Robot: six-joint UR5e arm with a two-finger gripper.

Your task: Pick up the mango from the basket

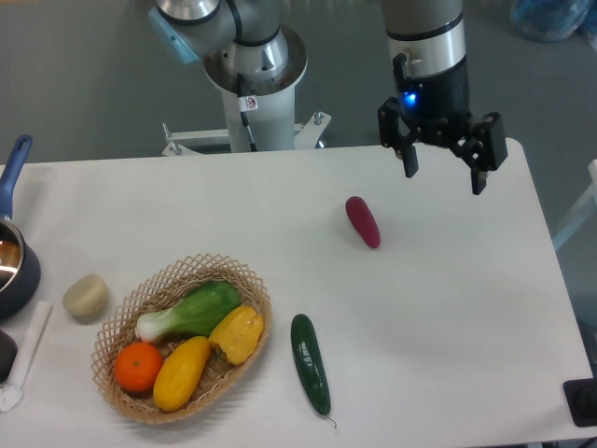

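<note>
White counter (448, 355) fills most of the view, smooth and matte, with grey floor behind it at the far side. At the far left edge a dark pot (14, 266) with a blue handle juts in, and a pale translucent tool (23, 359) lies just near of it. A pale round lump (86, 294) sits beside the basket (244, 280), a tan woven oval at near left. Inside it an orange (138, 366) lies at the near left, touching the mango (181, 372), which lies slanted along the near side. A green leafy vegetable (191, 311) rests across the far side, and a yellow bell pepper (237, 333) sits at the right end, touching the mango. Right of the basket, a dark green cucumber (310, 362) lies on the bare surface. Farther away, a purple-red eggplant (363, 221) lies near the centre. Beyond the far edge stands the arm's grey base (254, 79). The pincer (444, 168) hangs above the far right, fingers spread apart, holding nothing, well apart from the basket.
</note>
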